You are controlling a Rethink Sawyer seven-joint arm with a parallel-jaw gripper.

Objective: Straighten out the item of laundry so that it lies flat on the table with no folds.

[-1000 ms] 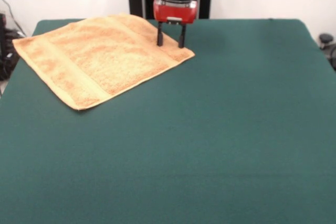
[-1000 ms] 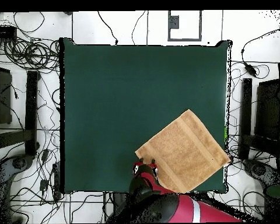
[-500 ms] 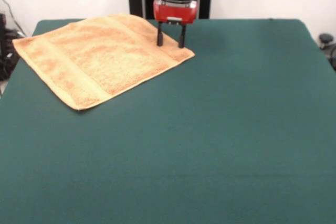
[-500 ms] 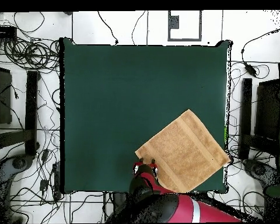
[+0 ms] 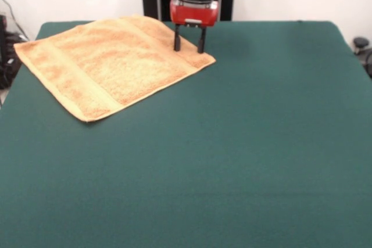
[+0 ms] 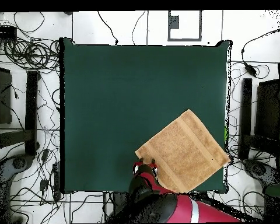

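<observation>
The towel (image 5: 113, 62) is soft, light terry — limp, with no stiffness of its own, so it should follow whichever edge is pulled and drag rather than slide freely on the felt-like table (image 5: 244, 155); nothing about it looks fragile or slippery. It lies at about 10 o'clock in the front view, toward the table's far-left corner, turned diamond-wise; in the overhead view it sits at about 5 o'clock (image 6: 183, 153), 2 corners reaching the table's edge or slightly past it. It already looks nearly flat; I see no clear fold, only the flat woven bands near 2 edges; the far edge behind the gripper is hidden, so I cannot rule out a tuck there.

Best hold, in my judgement — a corner or a band edge, pinched thin, then drawn outward along the table; a grab in the middle would only bunch it.

The gripper (image 5: 189, 46) stands over the towel's corner at 3 o'clock of the cloth, its 2 dark fingers (image 5: 176, 40) apart and pointing down, tips at or just above the terry; open, holding nothing.

Counts: 1 towel; 1 table; 1 arm with 1 gripper; 2 fingers; 2 bands.
</observation>
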